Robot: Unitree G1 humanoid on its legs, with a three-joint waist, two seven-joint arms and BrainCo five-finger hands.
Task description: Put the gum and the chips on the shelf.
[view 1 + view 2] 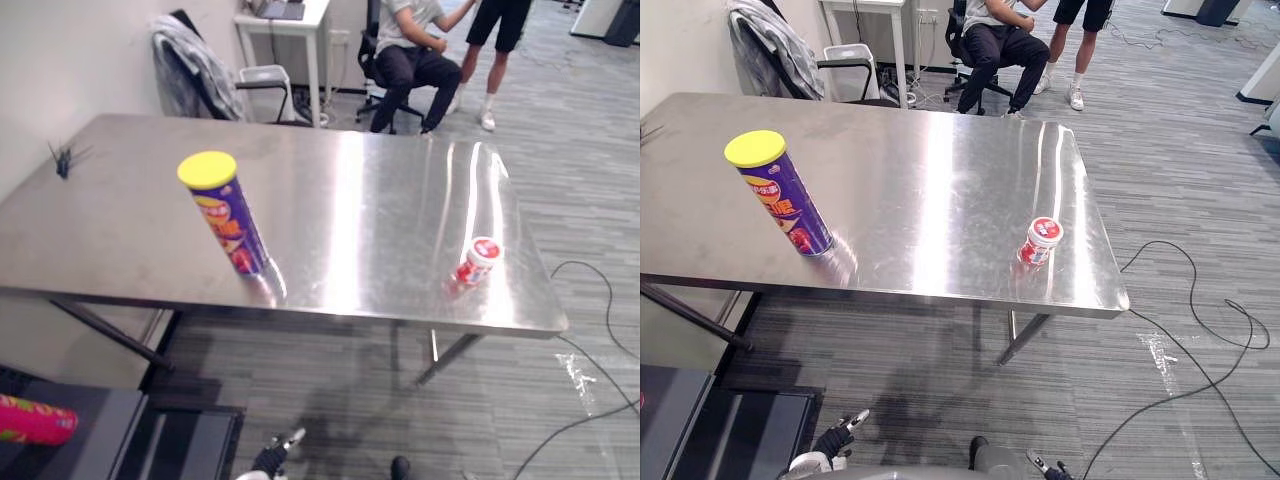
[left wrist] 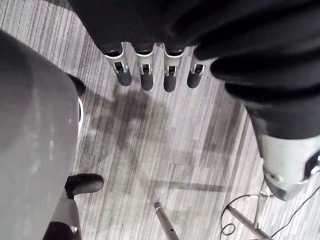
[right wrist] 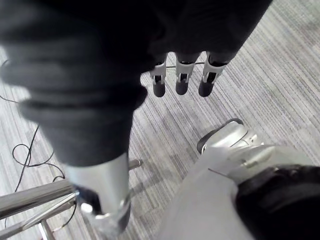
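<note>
Left eye view looks down on a long brushed-steel counter (image 1: 380,200) standing on grey striped carpet floor (image 1: 560,130). A tall purple chips tube with a yellow lid (image 1: 232,215) stands on its base toward my left, close to the near edge of the counter. A small white gum jar with a red label and a red-and-white lid (image 1: 478,262) stands well apart from it, by the near right corner, with its reflection just beside it on the steel. Neither one is touched by me. A small black object (image 1: 62,160) sits at the far left edge of the counter; I cannot tell what it is.

My left hand (image 2: 146,77) hangs low, below the level of the counter, over the carpet. In the left wrist view its silver, dark-tipped fingers run straight in a row, apart from the thumb, with only floor past them. My right hand (image 3: 181,82) hangs the same way on the other side, fingers straight and relaxed over the carpet, clamped on nothing.

Down at my lower left a pink cylinder (image 1: 35,420) lies on its side on a dark flat-topped unit (image 1: 100,430).

Beyond the counter's far edge a chair draped with a grey jacket (image 1: 195,65) stands by the wall, beside a white desk (image 1: 290,25). A person in dark trousers (image 1: 410,60) sits on an office chair there, and a second person in dark shorts (image 1: 492,50) stands next to them.
</note>
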